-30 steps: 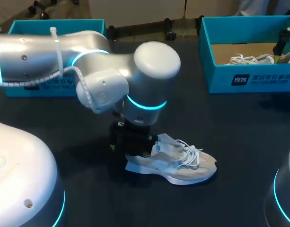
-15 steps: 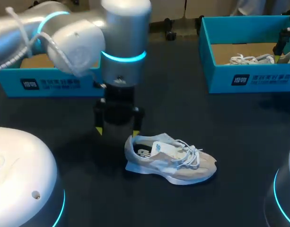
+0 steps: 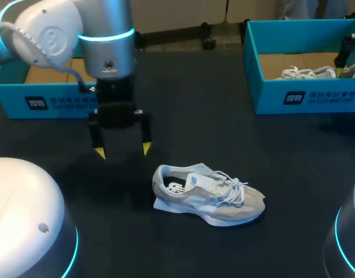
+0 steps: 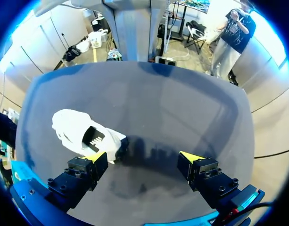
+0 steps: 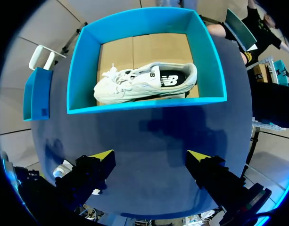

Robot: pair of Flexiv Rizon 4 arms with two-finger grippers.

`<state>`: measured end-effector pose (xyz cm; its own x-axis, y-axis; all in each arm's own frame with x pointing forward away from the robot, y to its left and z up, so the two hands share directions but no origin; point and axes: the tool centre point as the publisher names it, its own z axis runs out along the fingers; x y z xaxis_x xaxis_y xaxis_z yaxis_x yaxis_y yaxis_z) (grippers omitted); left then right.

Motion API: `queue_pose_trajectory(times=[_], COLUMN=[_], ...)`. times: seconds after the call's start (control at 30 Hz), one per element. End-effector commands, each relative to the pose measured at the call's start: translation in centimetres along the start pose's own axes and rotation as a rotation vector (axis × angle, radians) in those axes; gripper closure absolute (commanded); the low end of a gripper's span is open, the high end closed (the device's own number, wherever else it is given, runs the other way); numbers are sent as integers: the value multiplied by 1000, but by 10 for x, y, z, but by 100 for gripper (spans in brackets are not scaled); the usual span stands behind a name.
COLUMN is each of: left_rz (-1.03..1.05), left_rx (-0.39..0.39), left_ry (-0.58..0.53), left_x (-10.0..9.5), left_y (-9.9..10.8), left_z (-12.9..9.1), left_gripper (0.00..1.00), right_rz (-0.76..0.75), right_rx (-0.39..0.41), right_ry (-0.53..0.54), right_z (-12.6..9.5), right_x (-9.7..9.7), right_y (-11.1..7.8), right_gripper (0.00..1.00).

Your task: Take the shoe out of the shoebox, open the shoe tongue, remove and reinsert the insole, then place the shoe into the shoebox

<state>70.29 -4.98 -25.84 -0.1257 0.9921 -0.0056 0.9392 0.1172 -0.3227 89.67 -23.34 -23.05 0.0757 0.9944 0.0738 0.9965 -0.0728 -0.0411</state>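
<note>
On the dark table (image 3: 223,145), a far-right teal box (image 3: 264,87) holds another white shoe (image 3: 307,72).

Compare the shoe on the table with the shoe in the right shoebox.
The table shoe lies on the table; the boxed shoe lies inside the teal shoebox. The left gripper hangs near the table shoe; the right gripper faces the boxed shoe. Both are pale laced sneakers.

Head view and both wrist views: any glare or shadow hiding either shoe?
Head view: table shoe evenly lit, only a soft shadow under its sole. Left wrist view: same shoe blown out white beside the left gripper, whose shadow falls on bare table. Right wrist view: boxed shoe clear in the shoebox; right gripper shadow stops short of it.
</note>
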Motion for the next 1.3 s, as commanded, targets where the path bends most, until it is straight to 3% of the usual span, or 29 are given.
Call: queue_pose_trajectory(times=[0.03, 0.3, 0.4, 0.47, 0.5, 0.67, 0.73, 0.77, 0.83, 1.23, 1.3], left_rz=[1, 1, -173, -348, -437, -666, -735, -798, -853, -853, -914], left_rx=[-6, -6, 20, 105, 205, 351, 444, 527, 573, 573, 604], left_ry=[-89, -89, -151, -209, -227, -371, -388, -386, -335, -335, -394], left_x=[7, 7, 17, 22, 26, 42, 45, 47, 50, 50, 48], left_y=[-2, -2, 4, 11, 16, 26, 26, 25, 17, 17, 17], left_z=[1, 1, 7, 6, 4, 0, -1, -1, 3, 3, 11], left_gripper=[0, 0, 0, 0, 0, 0, 0, 0, 0, 0, 0], right_rz=[0, 0, 0, 0, 0, 0, 0, 0, 0, 0, 0], right_rx=[-2, -2, -2, -2, -2, -2, -2, -2, -2, -2, -2], right_ry=[1, 1, 1, 1, 1, 1, 1, 1, 1, 1, 1], right_z=[0, 0, 0, 0, 0, 0, 0, 0, 0, 0, 0], right_x=[0, 0, 0, 0, 0, 0, 0, 0, 0, 0, 0], right_y=[-1, -1, -1, -1, -1, -1, -1, -1, -1, -1, -1], right_gripper=[0, 0, 0, 0, 0, 0, 0, 0, 0, 0, 0])
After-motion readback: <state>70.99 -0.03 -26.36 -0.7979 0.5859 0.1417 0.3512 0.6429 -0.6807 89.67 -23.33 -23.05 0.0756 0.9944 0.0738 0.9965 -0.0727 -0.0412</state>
